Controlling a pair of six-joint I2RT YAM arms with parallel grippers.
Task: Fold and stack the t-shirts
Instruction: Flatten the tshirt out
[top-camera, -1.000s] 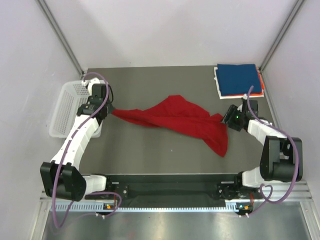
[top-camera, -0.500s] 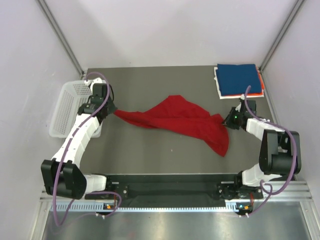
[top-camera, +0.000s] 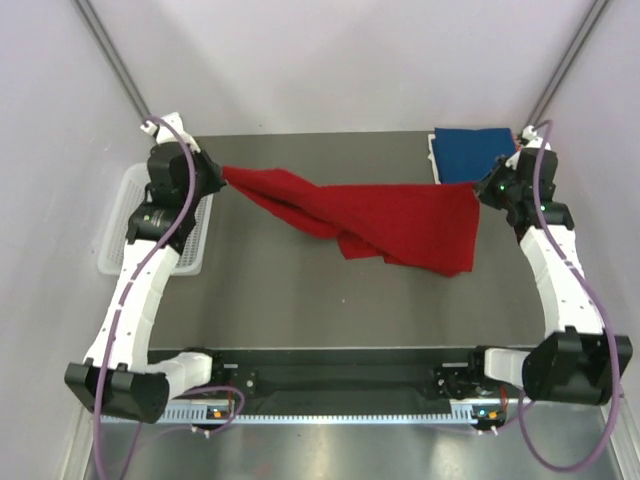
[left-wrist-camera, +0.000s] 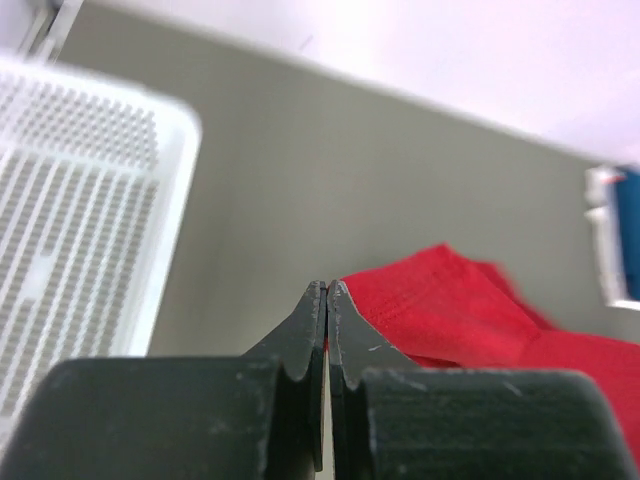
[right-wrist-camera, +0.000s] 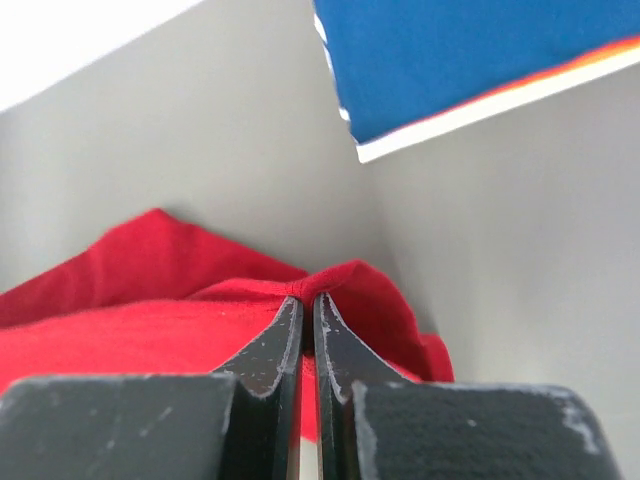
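Both arms stretch from their bases toward the far half of the table (top-camera: 300, 300), one at each side. The left gripper (top-camera: 214, 172) is pinched tight on one corner of the red t-shirt (top-camera: 400, 215) and the right gripper (top-camera: 481, 190) is clamped on another — the cloth hangs spread between them, sagging in folds. The white mesh basket (top-camera: 122, 225) sits beneath the left arm. Beyond the right gripper, at the far right corner, lies the folded dark blue t-shirt (top-camera: 470, 152) — stacked on an orange t-shirt (right-wrist-camera: 590, 58) and a white t-shirt (right-wrist-camera: 470, 118).
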